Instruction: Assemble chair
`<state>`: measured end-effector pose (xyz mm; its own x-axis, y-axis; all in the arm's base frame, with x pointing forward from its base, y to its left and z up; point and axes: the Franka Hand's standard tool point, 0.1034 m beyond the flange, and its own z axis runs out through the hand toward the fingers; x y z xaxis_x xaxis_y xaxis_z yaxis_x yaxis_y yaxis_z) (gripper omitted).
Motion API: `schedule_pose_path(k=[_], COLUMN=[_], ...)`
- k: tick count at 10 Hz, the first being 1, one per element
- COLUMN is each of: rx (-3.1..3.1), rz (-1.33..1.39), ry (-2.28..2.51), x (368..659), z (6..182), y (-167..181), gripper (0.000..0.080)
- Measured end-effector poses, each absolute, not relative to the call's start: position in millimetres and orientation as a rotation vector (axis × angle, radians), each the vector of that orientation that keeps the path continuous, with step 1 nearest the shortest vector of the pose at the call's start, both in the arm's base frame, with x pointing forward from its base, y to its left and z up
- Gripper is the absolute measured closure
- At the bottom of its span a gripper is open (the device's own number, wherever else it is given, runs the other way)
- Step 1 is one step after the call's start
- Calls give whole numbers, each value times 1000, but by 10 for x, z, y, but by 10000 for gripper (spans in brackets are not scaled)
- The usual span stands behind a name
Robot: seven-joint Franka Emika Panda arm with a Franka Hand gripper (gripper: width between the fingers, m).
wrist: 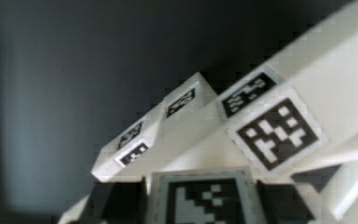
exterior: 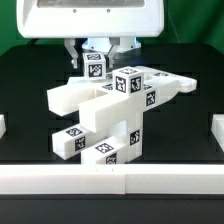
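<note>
The chair stands in the middle of the black table as a blocky white structure of crossed bars and blocks with black-and-white tags. My gripper is behind its top, at the back. The fingers sit on both sides of a white tagged piece at the chair's upper back end, which also shows in the exterior view. In the wrist view the chair's tagged bars stretch away from the jaws. I cannot tell whether the held piece is joined to the rest.
A low white rail runs along the table's front edge. White wall pieces stand at the exterior view's left and right. The robot's white base is behind.
</note>
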<state>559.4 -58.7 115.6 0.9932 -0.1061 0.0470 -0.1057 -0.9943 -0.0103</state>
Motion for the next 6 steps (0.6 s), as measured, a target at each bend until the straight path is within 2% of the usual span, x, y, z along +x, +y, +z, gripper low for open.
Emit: schedule_pose_path(k=[6], rx=[-3027], rz=[-71], ry=[753], x=[5599], z=[1155], y=[-554], gripper=[512])
